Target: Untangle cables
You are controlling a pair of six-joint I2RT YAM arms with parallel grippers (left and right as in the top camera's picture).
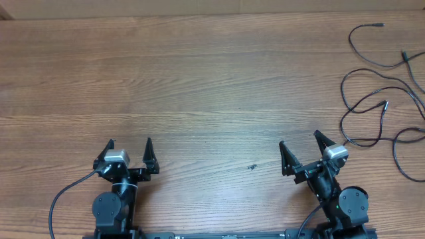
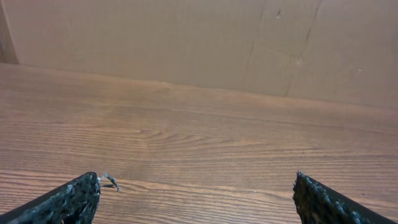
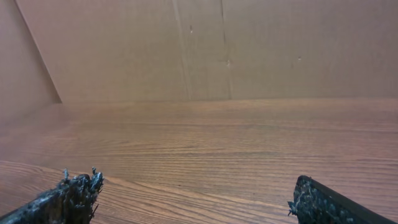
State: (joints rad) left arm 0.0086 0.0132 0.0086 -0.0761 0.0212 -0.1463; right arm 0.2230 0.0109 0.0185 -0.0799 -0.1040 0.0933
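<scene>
Nearest me, left gripper [image 1: 129,143] and right gripper [image 1: 299,138] sit spread and empty. Black cables [image 1: 384,103] sprawl in loose loops at the right edge of the table [image 1: 199,79]. I judge them light and limp, best pinched near a plug.

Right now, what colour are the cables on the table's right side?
Black. The cables show best in the overhead view.
</scene>
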